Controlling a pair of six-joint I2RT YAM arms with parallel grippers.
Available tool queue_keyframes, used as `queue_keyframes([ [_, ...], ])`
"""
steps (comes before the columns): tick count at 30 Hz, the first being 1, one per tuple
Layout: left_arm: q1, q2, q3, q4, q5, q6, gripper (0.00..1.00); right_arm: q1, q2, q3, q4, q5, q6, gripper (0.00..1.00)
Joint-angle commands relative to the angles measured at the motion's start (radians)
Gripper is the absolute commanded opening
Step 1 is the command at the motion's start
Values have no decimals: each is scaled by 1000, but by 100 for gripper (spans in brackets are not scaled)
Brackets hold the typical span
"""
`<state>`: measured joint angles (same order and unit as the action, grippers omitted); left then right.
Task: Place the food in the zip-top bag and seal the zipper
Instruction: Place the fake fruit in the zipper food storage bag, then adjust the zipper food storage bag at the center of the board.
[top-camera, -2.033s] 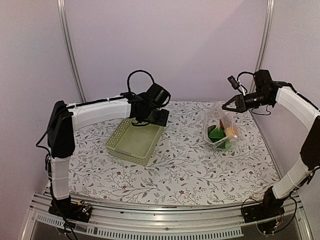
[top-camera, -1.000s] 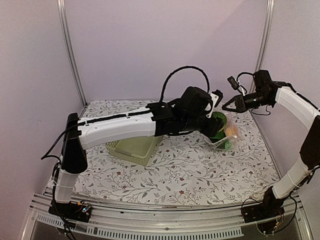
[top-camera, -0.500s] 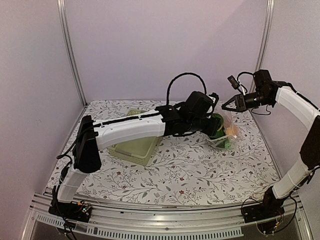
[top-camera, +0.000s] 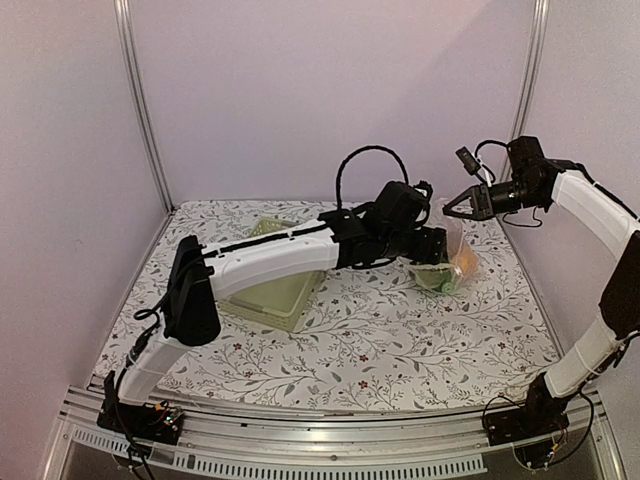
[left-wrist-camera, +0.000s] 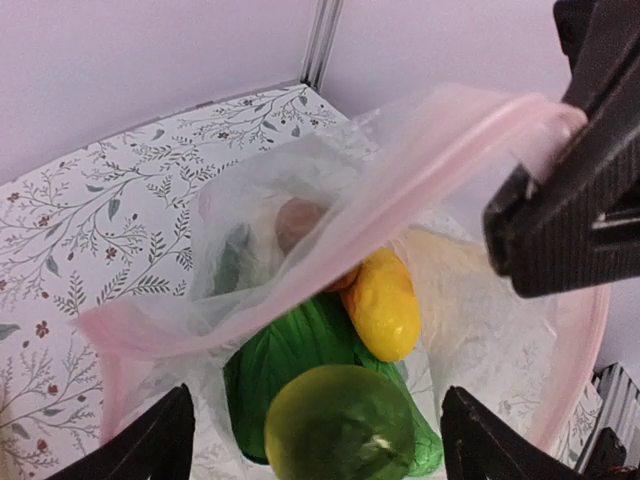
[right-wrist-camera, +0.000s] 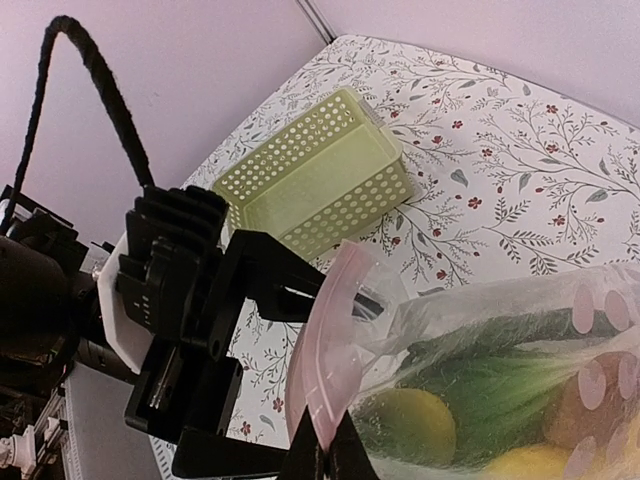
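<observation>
**Zip-top bag** (left-wrist-camera: 250, 215): clear and crinkled. The mouth is raised and held open directly beneath the left gripper (top-camera: 430, 248), hung from the tip of the right gripper (right-wrist-camera: 325, 458).

**Zipper** (left-wrist-camera: 330, 235): pale pink strip. One stretch is pinched between the right gripper's closed jaws. The rest is looped wide around the opening and is not sealed.

**Food**, contained in the bag:
- A yellow-green round piece (left-wrist-camera: 340, 425) is uppermost, seen between the left gripper's fingers and touched by neither.
- A yellow piece (left-wrist-camera: 382, 303) is lodged just beyond it.
- A green leafy piece (left-wrist-camera: 285, 365) is laid under both.
- A brownish piece (left-wrist-camera: 298, 222) is farthest from the left gripper and veiled by plastic.

**Left gripper**: jaws spread wide, nothing held. It is positioned over the bag mouth, close beside the right gripper.

**Right gripper**: clamped on the zipper, above the bag.

**Basket** (right-wrist-camera: 320, 180): pale green and perforated. It is set to the left of the left gripper, partly covered by the left arm, well apart from the bag.

**Table** (top-camera: 380, 340): covered in a floral pattern. The bag and the basket are borne on it.
</observation>
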<state>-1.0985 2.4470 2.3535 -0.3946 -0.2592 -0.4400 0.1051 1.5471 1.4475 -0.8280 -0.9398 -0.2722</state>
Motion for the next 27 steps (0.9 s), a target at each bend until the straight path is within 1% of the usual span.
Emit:
queue_keyframes([
  [1, 10, -28, 20, -29, -33, 33, 90, 6, 23, 66, -14, -44, 14, 0],
  [2, 5, -48, 11, -26, -43, 52, 96, 7, 33, 74, -17, -42, 14, 0],
  [3, -1, -70, -3, -23, -64, 88, 99, 7, 40, 80, -19, -40, 14, 0],
  [5, -21, -130, -54, 8, -104, 156, 100, 6, 51, 86, -20, -37, 14, 0],
  [7, -52, -203, -144, 74, -142, 252, 100, 6, 54, 89, -23, -35, 14, 0],
  [10, -110, -337, -357, 235, -192, 441, 100, 7, 51, 93, -31, -22, 8, 0],
  [11, -126, -383, -440, 291, -182, 507, 100, 7, 49, 91, -34, -15, 3, 0],
  [12, -132, -429, -507, 338, -143, 554, 100, 7, 45, 89, -39, -10, -4, 0],
  [13, -134, -465, -565, 344, -108, 581, 100, 6, 43, 86, -44, -6, -8, 0],
  [15, -129, -514, -623, 304, -38, 628, 99, 7, 37, 75, -55, -4, -25, 0],
  [16, -131, -528, -643, 276, -22, 658, 97, 6, 30, 66, -56, -6, -30, 0],
  [22, -132, -544, -632, 45, 123, 794, 80, 9, -9, 15, -74, -21, -70, 0],
  [24, -137, -532, -630, 12, 127, 827, 77, 12, -16, 10, -92, -31, -87, 0],
  [27, -142, -496, -606, -28, 112, 860, 76, 22, -20, 1, -110, -44, -102, 0],
])
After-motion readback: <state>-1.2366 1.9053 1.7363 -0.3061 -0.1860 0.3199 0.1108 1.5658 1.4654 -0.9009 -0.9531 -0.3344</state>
